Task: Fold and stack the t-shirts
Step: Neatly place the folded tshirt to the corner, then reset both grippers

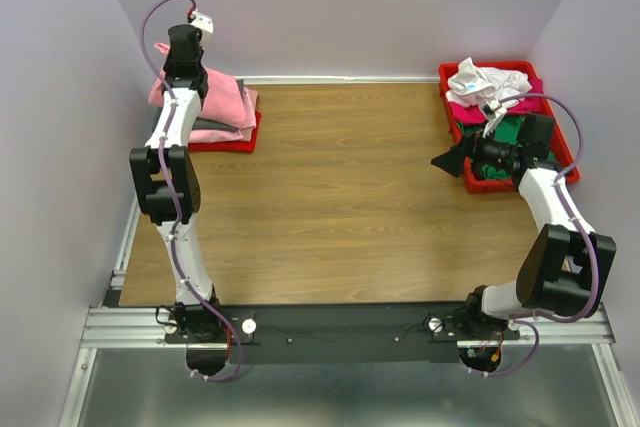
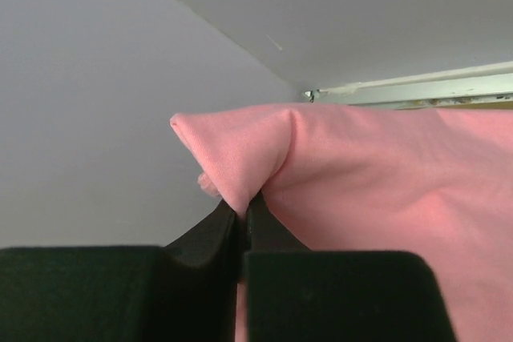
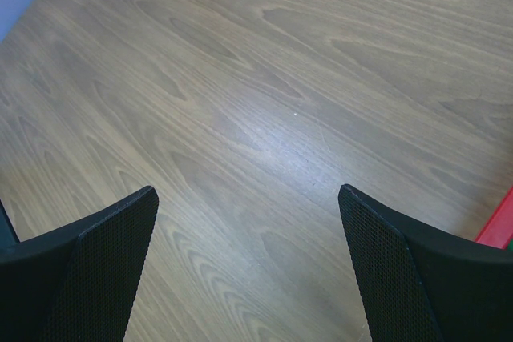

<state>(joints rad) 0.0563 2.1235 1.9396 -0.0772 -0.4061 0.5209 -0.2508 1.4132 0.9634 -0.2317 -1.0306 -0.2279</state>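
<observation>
Two arms: one stands at the left of the top view and one at the right.
Left gripper point(image 2: 243, 214): it is pinched tight on a fold of the pink t-shirt point(image 2: 385, 182), and the cloth sticks up in a small peak at the tips.
Pink t-shirt place: upper left of the top view, lying on the stack of folded t-shirts close to the back wall.
Right gripper point(image 3: 247, 194): its two black fingers are spread wide with nothing between them.
Right gripper place: right side of the top view, over the bare wood table point(image 1: 340, 177), just beside the red tray point(image 1: 478, 185).
Loose t-shirts point(image 1: 480, 82): white, dark pink and green ones lie in a messy heap in the red tray, upper right of the top view.
</observation>
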